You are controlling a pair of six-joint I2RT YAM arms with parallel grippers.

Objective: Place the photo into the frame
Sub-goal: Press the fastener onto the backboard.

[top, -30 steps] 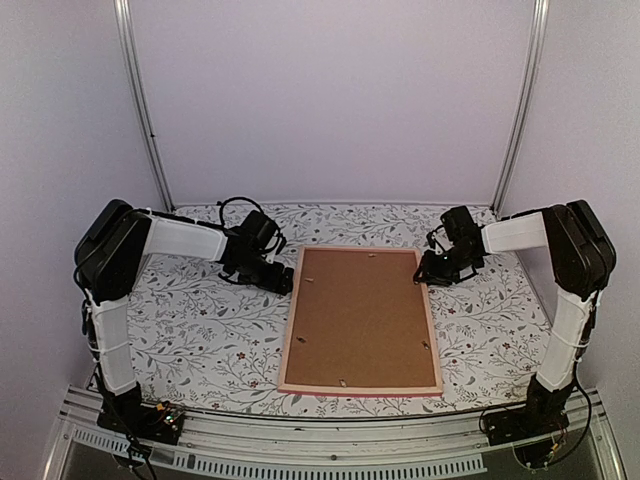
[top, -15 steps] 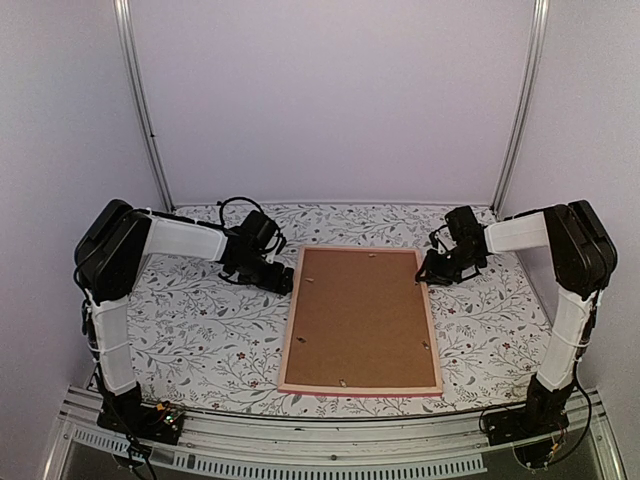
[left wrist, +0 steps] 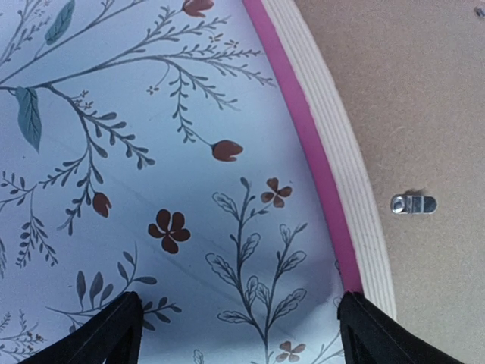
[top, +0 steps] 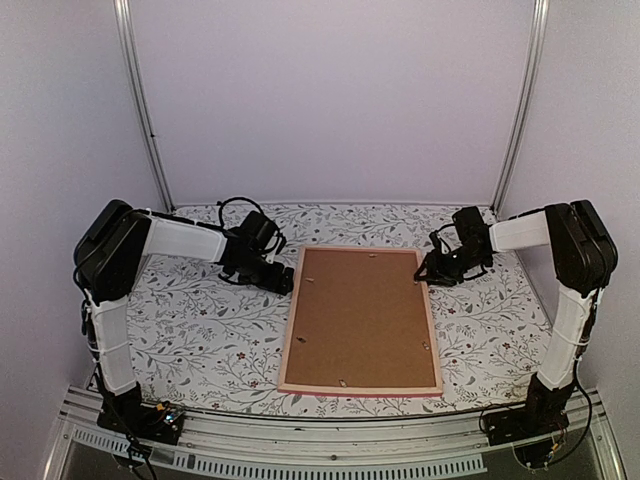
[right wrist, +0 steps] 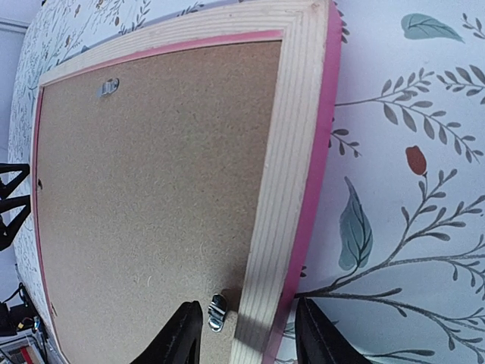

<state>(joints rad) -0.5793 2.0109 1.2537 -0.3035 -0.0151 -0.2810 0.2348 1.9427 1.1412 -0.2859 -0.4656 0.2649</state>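
The pink-edged rectangular wooden picture frame (top: 360,391) lies face down near the middle of the floral-patterned table (top: 200,330). The plain brown backing board (top: 360,315) sits flat inside its rails and fills the whole opening. The dark landscape photo shows in no view. If it is in the frame it lies hidden under the board, and the pictures cannot confirm that. With the board seated and nothing loose lying around the frame, the task looks close to finished. The print and its backing seem to be in, and what may be left is securing the board. Small metal turn tabs (left wrist: 414,203) show on the board near the rails, but whether they lock it down cannot be told. The left tool (top: 282,282) hangs low just beside the far end of the frame's left rail. Its fingers are spread wide over bare table and hold nothing. The right tool (right wrist: 246,341) hovers at the far right corner with its fingers partly apart above the right rail and one of the tabs (right wrist: 217,312). As far as the wrist view shows, it grips nothing. Both tools are clear of the board.
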